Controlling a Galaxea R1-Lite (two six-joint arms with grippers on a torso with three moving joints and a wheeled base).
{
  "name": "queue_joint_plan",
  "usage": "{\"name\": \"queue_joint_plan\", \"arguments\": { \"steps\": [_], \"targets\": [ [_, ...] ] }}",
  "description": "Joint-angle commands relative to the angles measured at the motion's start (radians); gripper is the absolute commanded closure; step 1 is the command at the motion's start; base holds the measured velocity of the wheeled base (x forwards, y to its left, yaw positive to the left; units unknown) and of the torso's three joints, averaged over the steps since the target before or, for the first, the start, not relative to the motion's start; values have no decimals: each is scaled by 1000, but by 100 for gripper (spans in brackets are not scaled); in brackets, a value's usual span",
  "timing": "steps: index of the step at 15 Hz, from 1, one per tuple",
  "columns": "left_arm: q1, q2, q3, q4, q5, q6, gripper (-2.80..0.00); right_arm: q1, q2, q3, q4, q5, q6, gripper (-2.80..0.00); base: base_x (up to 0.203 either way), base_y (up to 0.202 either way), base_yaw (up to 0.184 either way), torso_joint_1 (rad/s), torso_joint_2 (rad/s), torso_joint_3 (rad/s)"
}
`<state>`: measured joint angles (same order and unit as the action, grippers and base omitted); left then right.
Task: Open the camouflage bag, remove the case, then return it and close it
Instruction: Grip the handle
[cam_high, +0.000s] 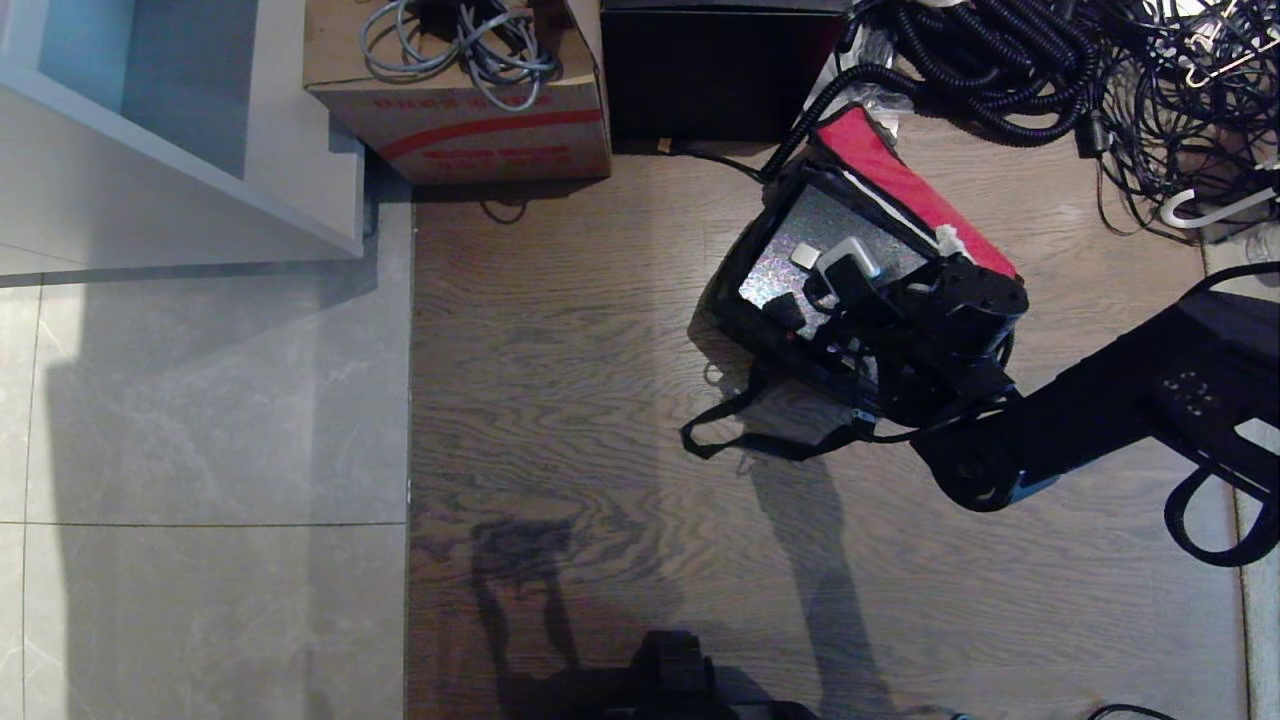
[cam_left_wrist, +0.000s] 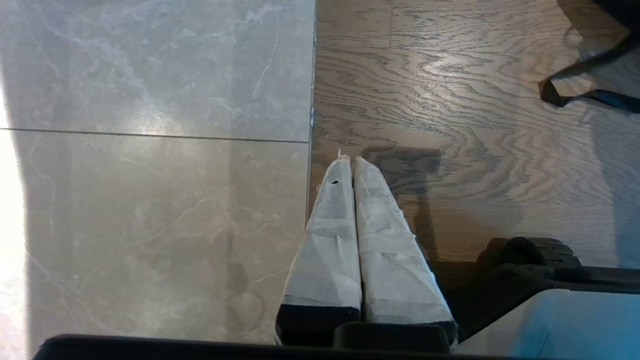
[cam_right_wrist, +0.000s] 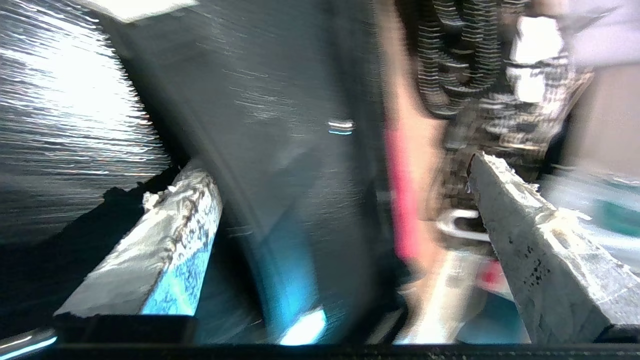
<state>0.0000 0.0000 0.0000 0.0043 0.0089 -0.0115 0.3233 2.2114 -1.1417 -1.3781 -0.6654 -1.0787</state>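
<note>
The camouflage bag (cam_high: 880, 160) lies open on the wooden floor (cam_high: 560, 400), red lining exposed, the glittery case (cam_high: 800, 240) seated inside. The right gripper (cam_high: 850, 290), jaws spread wide and empty, is poised over the case handle (cam_high: 845, 255). The handle should be straddled squarely before closure. The left gripper (cam_left_wrist: 352, 162) is parked, jaws closed.

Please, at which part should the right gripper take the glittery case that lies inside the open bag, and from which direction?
Probably at the black top handle of the case. The camouflage bag lies open with its red-lined lid folded back, so the handle faces upward. The bag walls hide the case's sides, so coming from above is best. The right gripper is open over it already; the left gripper is parked.
</note>
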Motion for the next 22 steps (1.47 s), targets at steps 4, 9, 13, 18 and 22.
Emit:
{"name": "queue_joint_plan", "arguments": {
  "steps": [4,9,13,18,22],
  "targets": [
    [0,0,0,0,0,-1,0,-35,56,-58,-48,-11,-85,-280,0,0,0,0,0,0],
    [0,0,0,0,0,-1,0,-17,124,-62,-72,-32,-70,-280,0,0,0,0,0,0],
    [0,0,0,0,0,-1,0,7,162,-66,-78,-85,-33,0,0,0,0,0,0,0],
    [0,0,0,0,0,-1,0,29,205,-62,-138,-103,-29,0,0,0,0,0,0,0],
    [0,0,0,0,0,-1,0,36,229,-72,-152,-127,-13,0,0,0,0,0,0,0]
  ]
}}
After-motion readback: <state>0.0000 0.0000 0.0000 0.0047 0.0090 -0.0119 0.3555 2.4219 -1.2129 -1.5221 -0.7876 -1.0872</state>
